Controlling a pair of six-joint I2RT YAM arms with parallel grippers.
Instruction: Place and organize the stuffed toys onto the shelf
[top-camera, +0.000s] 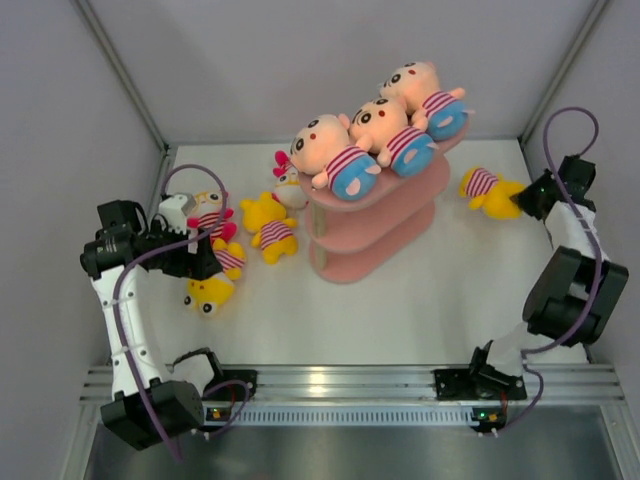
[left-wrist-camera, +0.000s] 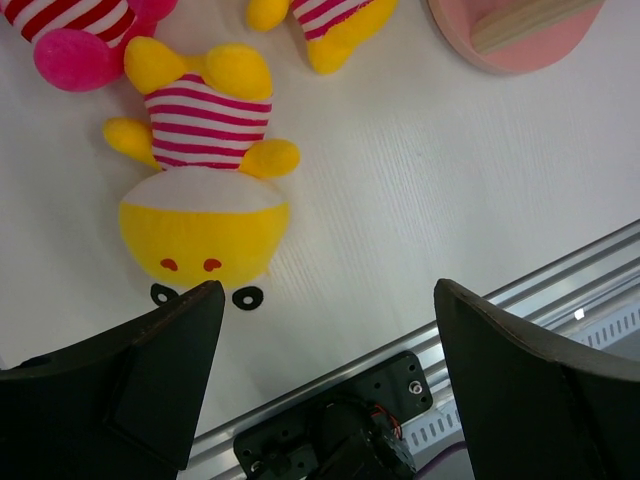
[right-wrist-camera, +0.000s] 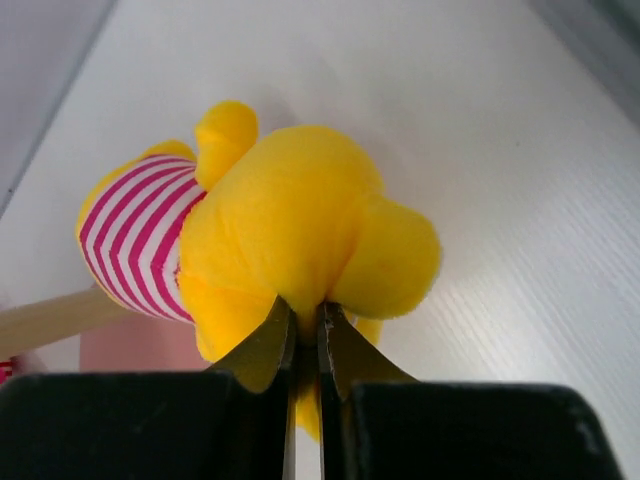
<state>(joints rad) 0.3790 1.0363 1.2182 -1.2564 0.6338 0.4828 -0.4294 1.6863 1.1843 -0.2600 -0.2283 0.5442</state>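
Note:
The pink shelf (top-camera: 365, 262) stands mid-table, with three peach stuffed toys in blue shorts (top-camera: 335, 152) lying on its top board. To its right hangs a yellow striped toy (top-camera: 488, 188) (right-wrist-camera: 290, 220), and my right gripper (top-camera: 522, 200) (right-wrist-camera: 306, 320) is shut on its plush. On the left, my left gripper (top-camera: 205, 258) (left-wrist-camera: 325, 300) hangs open and empty just above another yellow toy (top-camera: 210, 290) (left-wrist-camera: 205, 190). A pink-legged toy (top-camera: 215, 225) (left-wrist-camera: 80, 40) and a third yellow toy (top-camera: 268, 225) lie beside it.
A small toy with a pink bow (top-camera: 288, 185) leans against the shelf's left end. Grey walls enclose the table on three sides. An aluminium rail (top-camera: 350, 382) with the arm bases runs along the near edge, also seen in the left wrist view (left-wrist-camera: 560, 290).

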